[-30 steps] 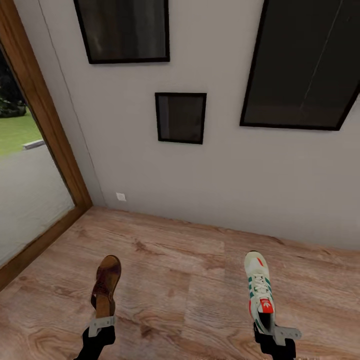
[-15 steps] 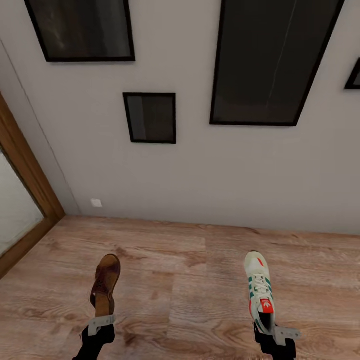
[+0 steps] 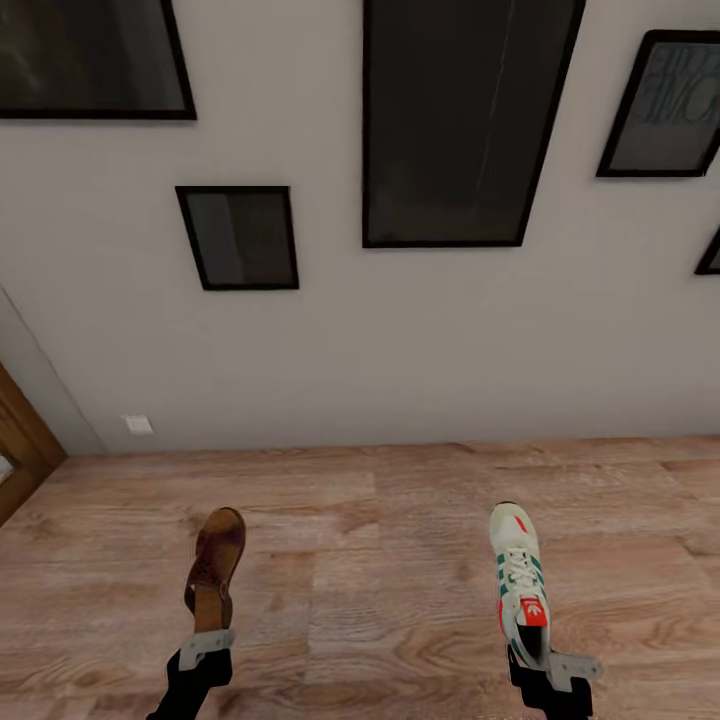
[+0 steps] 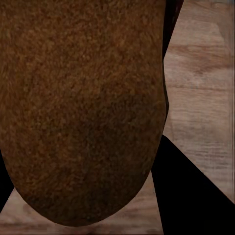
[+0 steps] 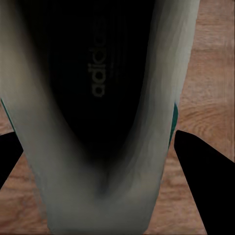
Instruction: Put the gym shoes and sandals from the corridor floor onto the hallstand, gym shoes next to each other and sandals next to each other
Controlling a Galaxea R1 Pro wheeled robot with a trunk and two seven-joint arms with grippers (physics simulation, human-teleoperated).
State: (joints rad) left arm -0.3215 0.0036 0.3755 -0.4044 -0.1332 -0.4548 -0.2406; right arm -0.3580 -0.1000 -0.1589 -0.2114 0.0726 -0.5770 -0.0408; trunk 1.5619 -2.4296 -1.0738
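Left gripper [image 3: 205, 645]: closing on the heel end of one brown sandal [image 3: 214, 572] and carrying it clear above the corridor floor [image 3: 380, 560], toe pointing away from the robot toward the wall [image 3: 330, 350]. In the left wrist view the sandal's grainy brown insole [image 4: 83, 107] is lying between the gripper's dark fingers [image 4: 188, 191], with wood planks [image 4: 200, 73] passing beneath.

Right gripper [image 3: 545, 665]: gripping the heel of one cream-white gym shoe [image 3: 519, 580] with green side stripes and a red-orange tongue tab, and holding it above the floor, toe pointing forward. In the right wrist view the shoe's dark opening [image 5: 93, 88], bearing a printed brand name, is sitting between pale side walls, with dark fingers [image 5: 205, 166] flanking it.

Sandal and gym shoe: hanging well apart, one on each side of the robot.

Background, head view: grey-white wall carrying several black-framed pictures, a small one [image 3: 240, 237] at left and a tall one [image 3: 465, 120] at centre; a small white wall plate [image 3: 138, 424] low down; a wooden door frame [image 3: 22, 440] at far left.
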